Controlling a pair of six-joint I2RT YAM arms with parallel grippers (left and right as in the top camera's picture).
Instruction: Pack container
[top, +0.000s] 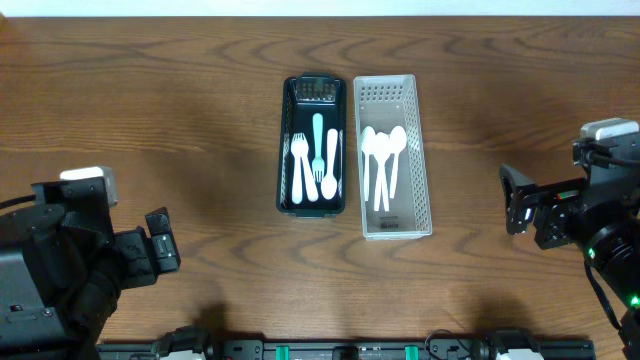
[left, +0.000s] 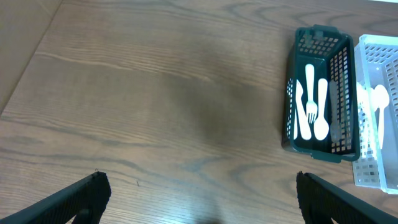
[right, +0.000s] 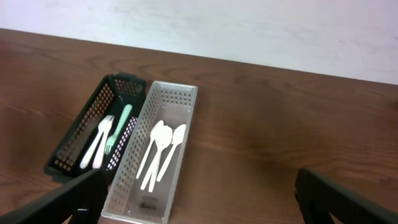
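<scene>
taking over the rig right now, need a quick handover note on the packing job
Left tool: open, empty, at the left, away from both baskets.
Right tool: open, empty, at the right, also away from them.
Dark green basket: mid-table, holds four cutlery pieces, three white and one mint green.
White basket: right beside it, holds four white spoons.
Done: all cutlery in view lies inside a basket.
Left: nothing loose shows to pick up; probably only a check of the sorting.

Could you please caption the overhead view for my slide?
Dark basket of cutlery beside white basket of spoons on wooden table.
</scene>
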